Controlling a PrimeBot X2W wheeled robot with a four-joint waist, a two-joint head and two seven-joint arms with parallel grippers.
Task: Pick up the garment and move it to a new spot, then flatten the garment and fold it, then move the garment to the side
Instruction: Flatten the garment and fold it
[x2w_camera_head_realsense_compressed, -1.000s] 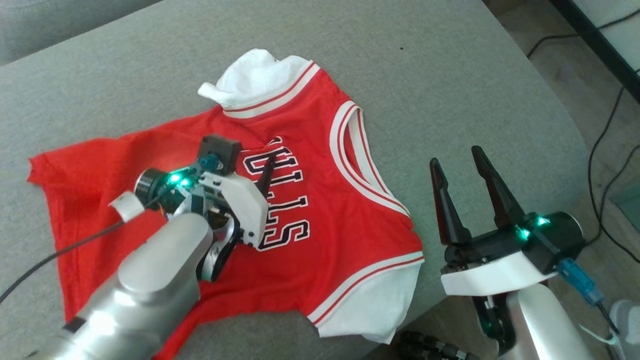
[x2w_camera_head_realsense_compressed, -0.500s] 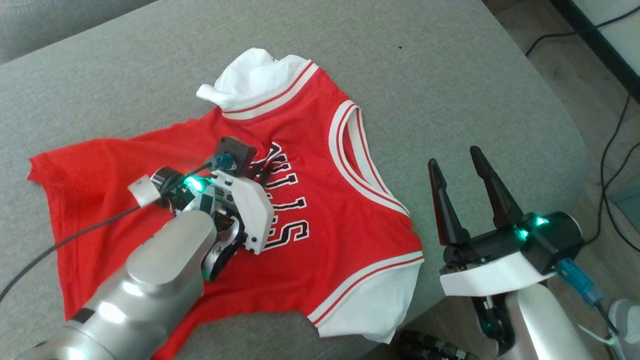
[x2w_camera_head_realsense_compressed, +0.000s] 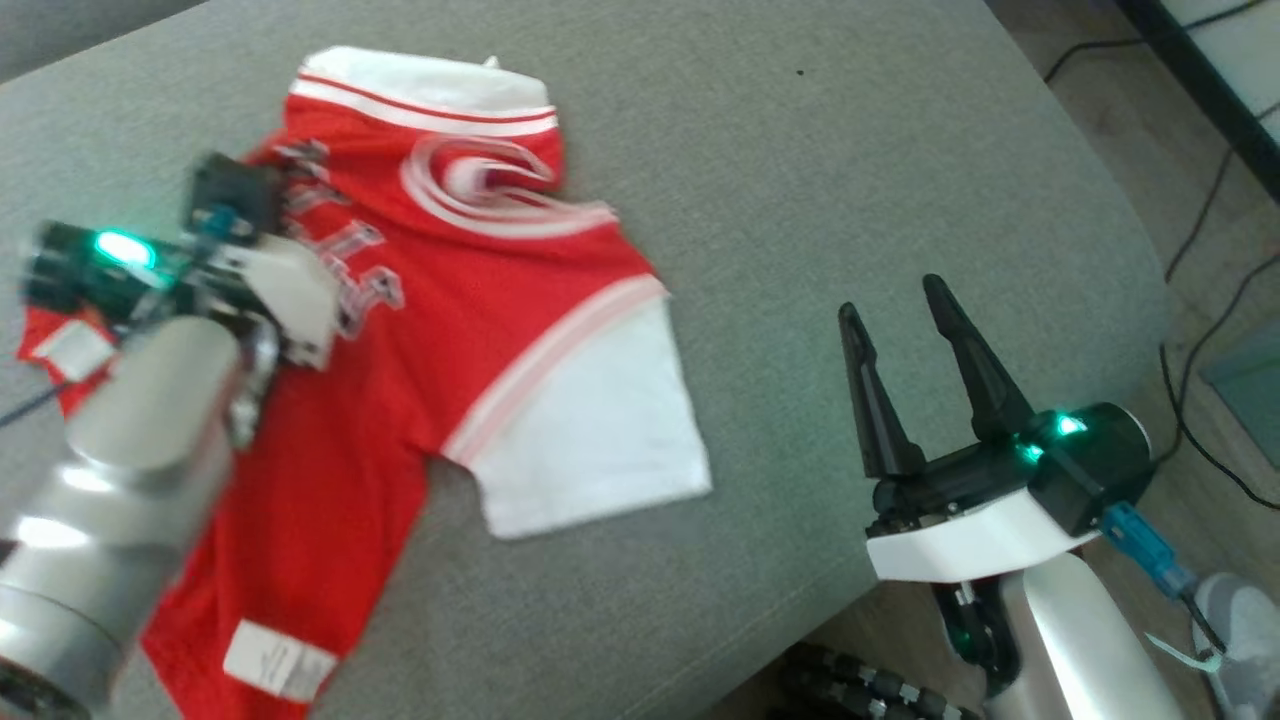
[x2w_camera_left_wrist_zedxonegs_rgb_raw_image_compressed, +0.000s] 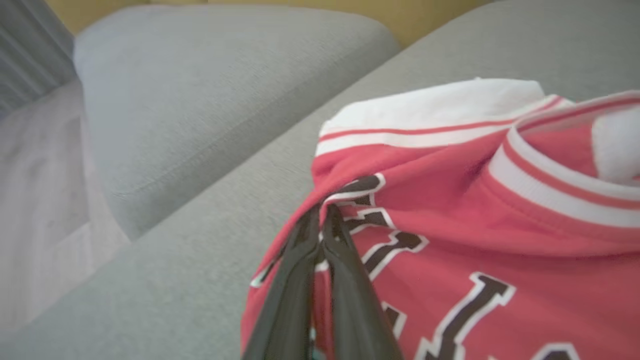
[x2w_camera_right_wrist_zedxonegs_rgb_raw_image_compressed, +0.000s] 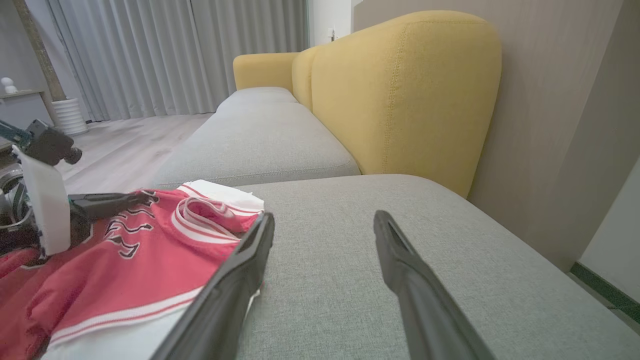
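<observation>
The garment (x2w_camera_head_realsense_compressed: 480, 300) is a red jersey with white sleeves and black lettering, lying bunched on the left part of the grey sofa seat (x2w_camera_head_realsense_compressed: 850, 150). My left gripper (x2w_camera_head_realsense_compressed: 300, 165) is shut on a pinch of the red fabric at the lettering. In the left wrist view its fingers (x2w_camera_left_wrist_zedxonegs_rgb_raw_image_compressed: 300, 260) meet on the garment (x2w_camera_left_wrist_zedxonegs_rgb_raw_image_compressed: 450, 200). My right gripper (x2w_camera_head_realsense_compressed: 892, 300) hovers open and holds nothing, well right of the jersey near the seat's front edge. In the right wrist view the right gripper (x2w_camera_right_wrist_zedxonegs_rgb_raw_image_compressed: 325, 217) points across the seat, with the garment (x2w_camera_right_wrist_zedxonegs_rgb_raw_image_compressed: 125, 270) and left gripper (x2w_camera_right_wrist_zedxonegs_rgb_raw_image_compressed: 147, 198) at the left.
A second grey seat cushion (x2w_camera_left_wrist_zedxonegs_rgb_raw_image_compressed: 210, 100) lies beyond a seam. The yellow backrest (x2w_camera_right_wrist_zedxonegs_rgb_raw_image_compressed: 400, 90) rises at the far side. Black cables (x2w_camera_head_realsense_compressed: 1200, 250) run over the floor to the right of the sofa. Bare grey seat stretches between the jersey and my right gripper.
My left gripper has shut on the jersey's chest and pulled it left and away. The garment has bunched and swung round, one white sleeve now trailing. My right gripper has barely moved.
</observation>
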